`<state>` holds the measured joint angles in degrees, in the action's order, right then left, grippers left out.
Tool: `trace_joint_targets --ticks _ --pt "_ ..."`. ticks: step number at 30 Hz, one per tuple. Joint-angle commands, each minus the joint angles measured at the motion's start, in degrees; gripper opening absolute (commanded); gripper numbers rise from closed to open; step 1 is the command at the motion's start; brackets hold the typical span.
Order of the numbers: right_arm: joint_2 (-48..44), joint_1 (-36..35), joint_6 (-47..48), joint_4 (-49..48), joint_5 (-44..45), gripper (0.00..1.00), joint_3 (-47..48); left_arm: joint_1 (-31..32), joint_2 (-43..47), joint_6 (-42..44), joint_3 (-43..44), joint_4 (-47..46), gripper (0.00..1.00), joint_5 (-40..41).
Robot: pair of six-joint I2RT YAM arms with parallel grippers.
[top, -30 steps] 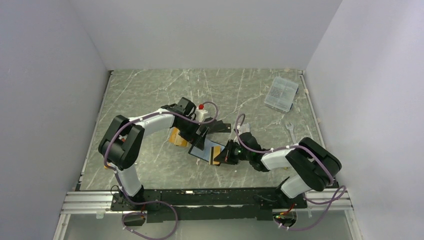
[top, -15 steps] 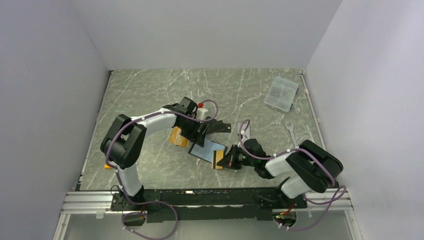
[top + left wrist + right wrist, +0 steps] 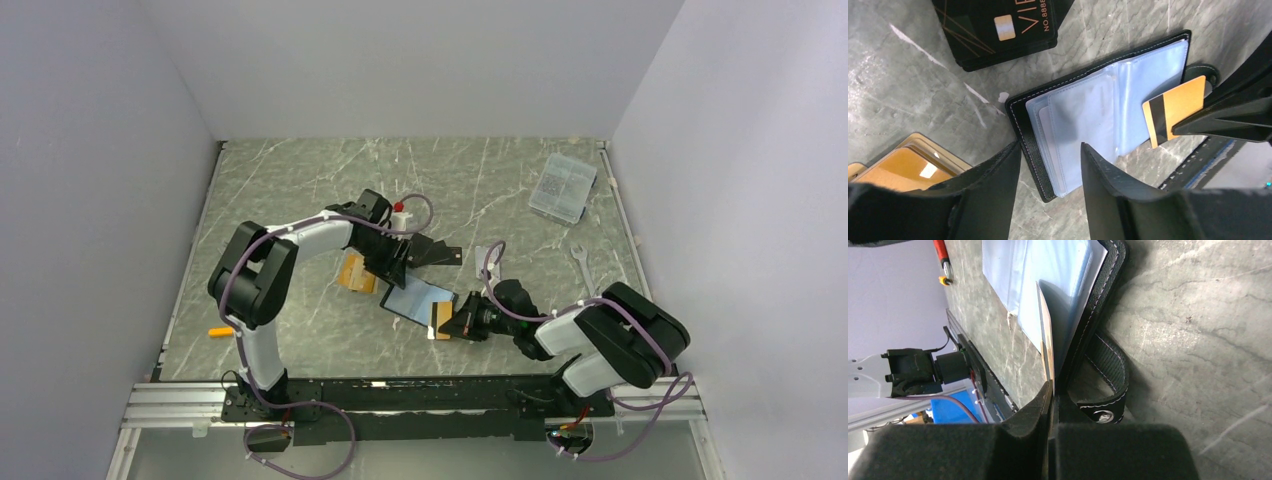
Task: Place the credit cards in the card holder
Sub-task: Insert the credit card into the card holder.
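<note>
Step in hand: the orange-gold card (image 3: 1175,106) is being held over a clear sleeve of the open card holder (image 3: 1108,107) on the marble surface (image 3: 300,180)
Right gripper (image 3: 1050,390): closed flat on the orange-gold card, which is held on edge at the holder's snap-tab side
Left gripper (image 3: 1050,165): part open, holding nothing, its fingers astride the holder's opposite edge
Card position: one end is judged to be over the clear sleeve, all of the card outside it
Other cards: a black stack (image 3: 998,25) beyond the holder, gold ones (image 3: 913,165) beside the left gripper
Next move: the holder is judged to need pinning while the card is slid in level
</note>
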<state>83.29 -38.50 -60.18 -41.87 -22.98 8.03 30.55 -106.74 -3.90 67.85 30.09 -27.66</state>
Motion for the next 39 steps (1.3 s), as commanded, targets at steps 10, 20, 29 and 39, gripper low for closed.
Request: trace_joint_targets --ticks 10,20,29,39 --pt "4.4 0.6 2.5 4.3 2.5 0.00 -1.1 -1.7 3.8 -3.5 -1.1 -0.9 0.44 -11.8" --pt "5.5 0.6 2.3 3.2 2.3 0.00 -1.1 -0.8 2.8 -3.9 -1.7 -2.4 0.37 -13.6" --pt "4.4 1.2 2.7 4.2 2.0 0.00 -1.1 -0.5 1.2 -2.8 -1.7 -2.3 0.31 -12.0" --pt "-5.0 4.6 5.0 13.3 0.6 0.00 1.8 -1.5 1.0 -3.4 -5.9 -7.0 0.22 -12.5"
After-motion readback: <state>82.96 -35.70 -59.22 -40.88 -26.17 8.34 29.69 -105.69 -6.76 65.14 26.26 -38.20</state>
